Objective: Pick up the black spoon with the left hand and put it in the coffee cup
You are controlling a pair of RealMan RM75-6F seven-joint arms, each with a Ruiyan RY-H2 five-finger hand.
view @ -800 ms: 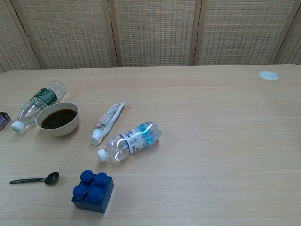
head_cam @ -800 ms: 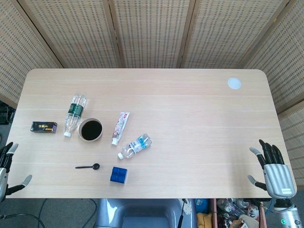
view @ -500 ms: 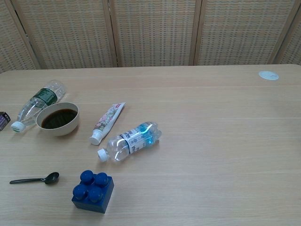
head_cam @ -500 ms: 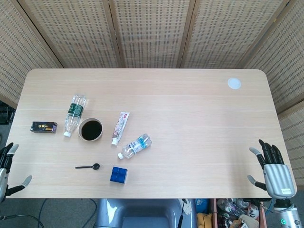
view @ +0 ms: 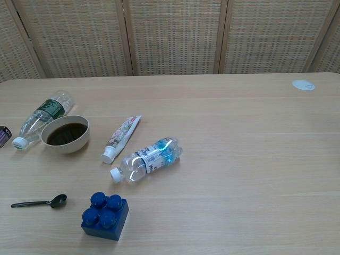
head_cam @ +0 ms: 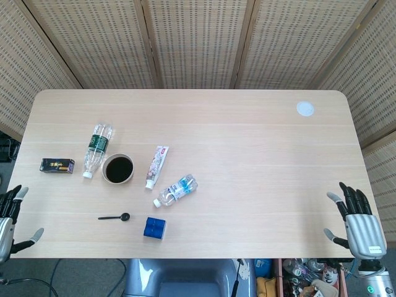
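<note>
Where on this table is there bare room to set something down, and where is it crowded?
Bare: the table's whole right half, from the blue-label bottle across to the white disc, and the far edge strip. Crowded: the left-front cluster around the coffee cup, black spoon and blue block.

— Lighting? 
— I am seeing even, bright, diffuse light from overhead; shadows are lying faint and short under things on my table (head_cam: 247,154).
— Picture quality? 
— Both views are staying sharp; no glare or blur is showing.

lab test table (head_cam: 247,154), woven screen panels (head_cam: 198,43)
</note>
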